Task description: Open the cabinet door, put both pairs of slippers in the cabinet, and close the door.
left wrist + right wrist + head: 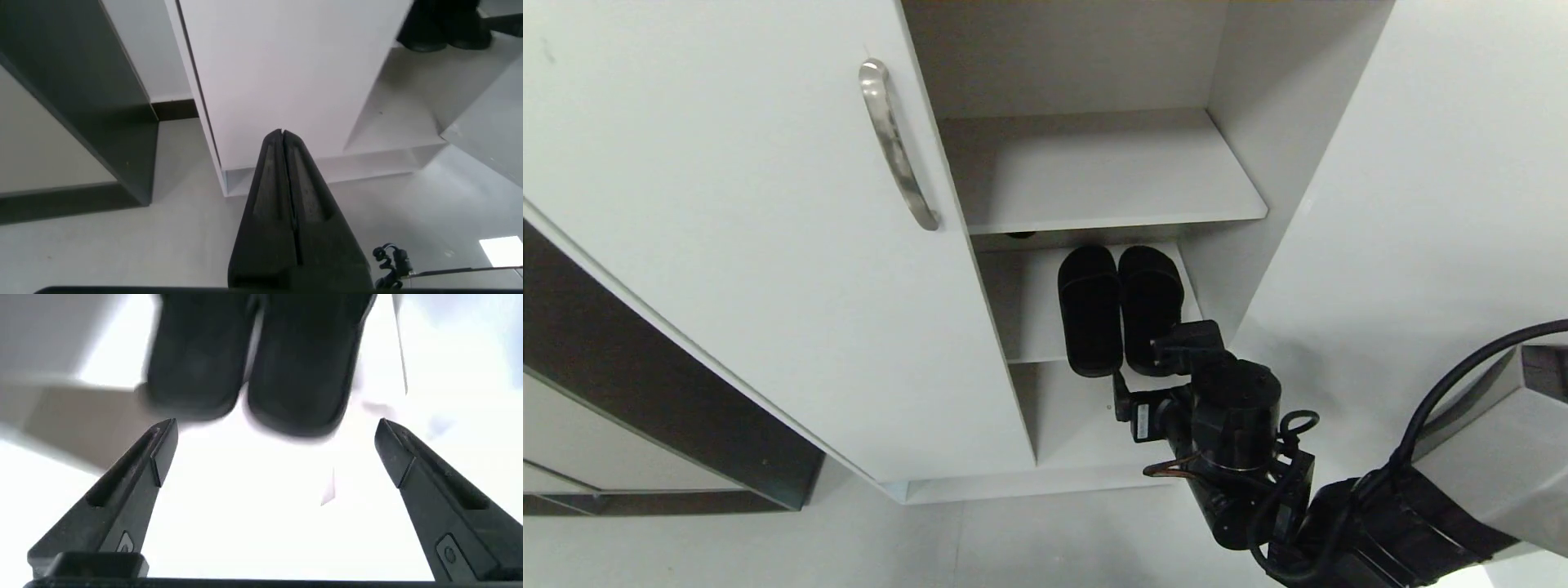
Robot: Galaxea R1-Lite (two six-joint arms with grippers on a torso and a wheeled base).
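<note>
**Item 1. Pair of black slippers** (pixel 1119 310). On the middle shelf (pixel 1029 310) of the cabinet (pixel 1241 82), in its right half. The two lie side by side and touch along their length. Their strap ends point into the cabinet and their near ends reach the shelf's front edge.

**Item 2. Right end effector** (pixel 275 429). Just in front of the cabinet's middle shelf, level with the slippers' near ends. Its jaws are spread wide, but narrower than the pair together, and have hold of nothing. The fingertips (pixel 163 437) stop short of the slippers.

**Item 3. Left end effector** (pixel 282 135). Low before the cabinet's closed left side, well apart from the slippers. Its two fingers are pressed flat together with nothing between them.

**Item 4. Cabinet, white.**
- Right door (pixel 1421 204): swung open.
- Left door (pixel 727 204): closed, with a curved metal handle (pixel 897 147) near its inner edge.
- Upper shelf (pixel 1094 171): directly above the slippers.
- Bottom compartment (pixel 1078 416): directly below the slippers.

**Item 5. Surroundings.**
- Pale floor (pixel 1013 539): in front of the cabinet.
- Dark-edged furniture unit (pixel 645 384): beside the cabinet, on its closed-door side.
</note>
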